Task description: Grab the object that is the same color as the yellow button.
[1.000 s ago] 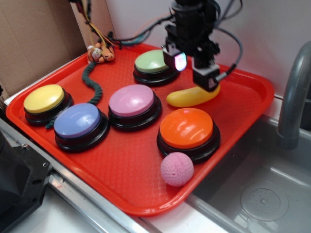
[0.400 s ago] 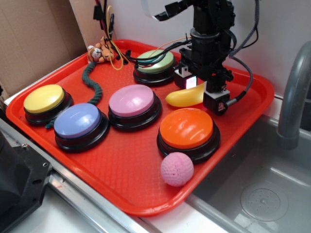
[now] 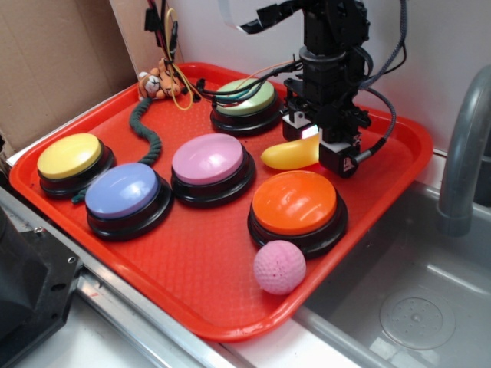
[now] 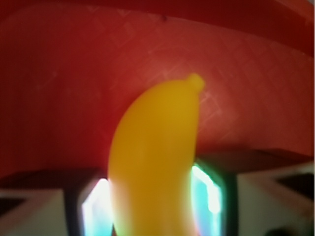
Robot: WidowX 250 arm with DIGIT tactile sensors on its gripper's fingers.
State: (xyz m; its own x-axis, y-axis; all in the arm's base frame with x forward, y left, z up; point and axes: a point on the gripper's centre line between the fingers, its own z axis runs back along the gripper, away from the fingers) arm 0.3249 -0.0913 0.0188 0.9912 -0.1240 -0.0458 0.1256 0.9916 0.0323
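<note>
- yellow button [image 3: 70, 156]: far left of the red tray [image 3: 207, 276], pale yellow dome on a black base. It sets the colour to match and is not the thing to grip.
- Other buttons, left to right: blue button [image 3: 121, 191], pink button [image 3: 207, 159], green button [image 3: 244, 97] at the back, orange button [image 3: 294, 202] in front. None match.
- pink ball [image 3: 279, 266]: near the tray's front edge, just in front of the orange button. Wrong colour, ignore.
- banana [image 3: 290, 154]: the match. It lies on the tray between the green and orange buttons, its right end under the tool.
- Handling (judgement): looks like glossy hard plastic, so light, stiff and slippery. The curve may make it roll or squirt out of a pinch. Best taken across the thick middle, squeezing the flanks, not the tapered tip.
- tool [image 3: 321, 142]: down at the banana's right part. The wrist view shows the banana [image 4: 157, 157] running up between the two fingers [image 4: 93, 206], one on each flank (very close to the sides). Whether they already press on it, I cannot tell.
</note>
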